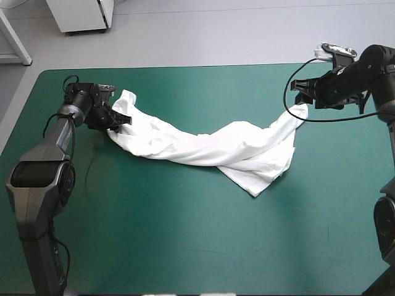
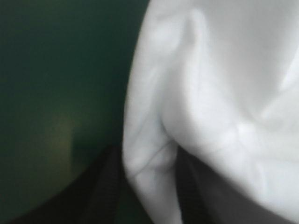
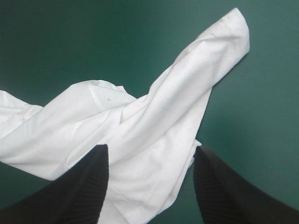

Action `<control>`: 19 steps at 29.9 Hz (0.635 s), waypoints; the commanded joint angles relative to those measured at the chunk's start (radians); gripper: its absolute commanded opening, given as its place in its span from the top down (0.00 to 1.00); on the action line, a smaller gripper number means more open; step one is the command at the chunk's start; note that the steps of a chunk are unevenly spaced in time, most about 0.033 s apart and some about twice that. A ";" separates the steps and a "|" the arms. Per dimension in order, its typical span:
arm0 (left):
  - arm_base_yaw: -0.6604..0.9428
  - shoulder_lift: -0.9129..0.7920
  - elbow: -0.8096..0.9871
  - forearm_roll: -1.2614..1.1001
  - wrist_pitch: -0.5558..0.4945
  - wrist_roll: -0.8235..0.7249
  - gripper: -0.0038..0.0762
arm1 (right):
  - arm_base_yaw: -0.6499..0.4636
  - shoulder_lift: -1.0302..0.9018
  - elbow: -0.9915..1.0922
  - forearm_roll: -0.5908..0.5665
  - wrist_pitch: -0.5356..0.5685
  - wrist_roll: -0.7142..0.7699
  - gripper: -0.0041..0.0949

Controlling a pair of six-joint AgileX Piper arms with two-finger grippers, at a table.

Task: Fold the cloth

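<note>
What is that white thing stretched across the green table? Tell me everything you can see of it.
It is a white T-shirt of thin, soft-looking fabric, crumpled into a long twisted band lying across the teal-green cover. One end is between the left gripper's closing fingers. The other end lies below the open right gripper. A loose corner points toward the table's near edge.

Robotics lab: left arm [image 1: 40,172], right arm [image 1: 370,68] at teal-green table [image 1: 185,246]; bare grey floor [image 1: 247,31], white cabinet [image 1: 83,15].
</note>
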 commanded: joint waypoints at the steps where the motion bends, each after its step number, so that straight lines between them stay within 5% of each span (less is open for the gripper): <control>1: -0.002 -0.051 -0.026 0.010 -0.024 -0.004 0.94 | -0.003 -0.059 -0.022 0.064 0.002 -0.018 0.44; 7: -0.002 -0.051 -0.026 -0.001 -0.021 0.003 0.98 | 0.103 -0.111 0.004 0.042 0.002 -0.037 0.44; 13: -0.002 -0.052 -0.026 -0.005 -0.011 0.003 0.98 | 0.319 -0.180 0.180 -0.175 0.002 0.015 0.44; 19: -0.002 -0.052 -0.026 -0.041 -0.015 0.003 0.98 | 0.411 -0.205 0.342 -0.179 -0.002 0.022 0.44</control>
